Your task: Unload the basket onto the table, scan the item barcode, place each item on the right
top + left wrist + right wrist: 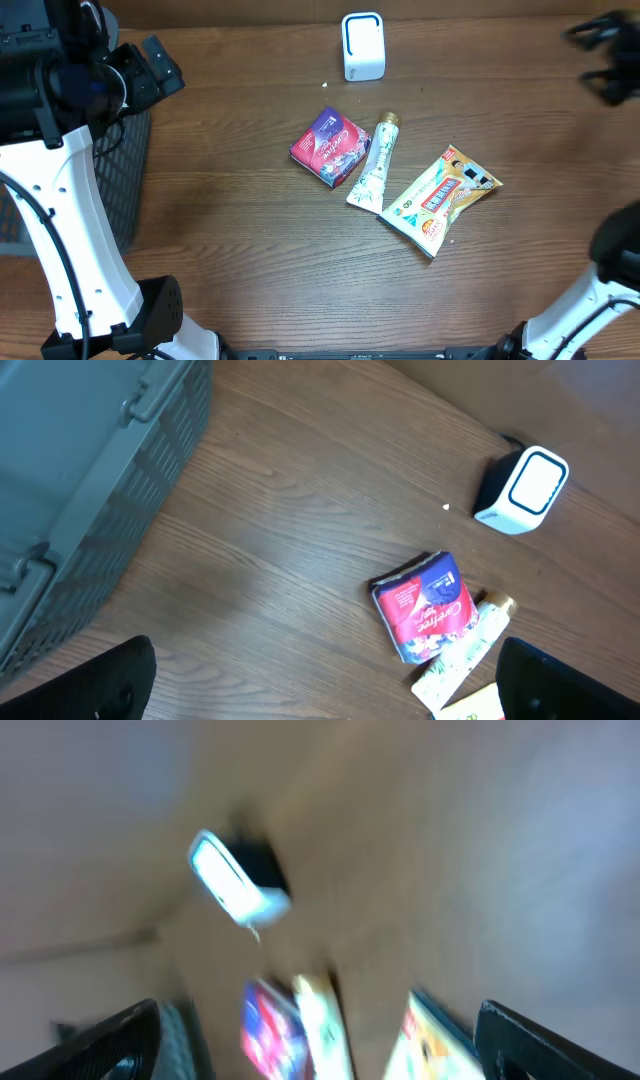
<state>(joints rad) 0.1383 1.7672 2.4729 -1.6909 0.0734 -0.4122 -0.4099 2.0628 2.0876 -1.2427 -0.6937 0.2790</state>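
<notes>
Three items lie mid-table: a red and purple packet (330,147), a white tube (373,165) and a yellow snack bag (440,197). A white scanner (363,46) stands at the back edge. My left gripper (168,68) hovers open at the far left, well away from the items. In the left wrist view it (325,690) is empty above bare wood, with the packet (425,605) and scanner (525,490) ahead. My right gripper (585,55) hangs open at the far right, blurred. The blurred right wrist view shows it (320,1040) empty, high above bare wood, well to the right of the scanner (235,880), packet (268,1025) and tube (322,1025).
A dark mesh basket (125,170) stands at the left edge of the table, under the left arm, and fills the left side of the left wrist view (80,470). Bare wood lies between the basket and the items.
</notes>
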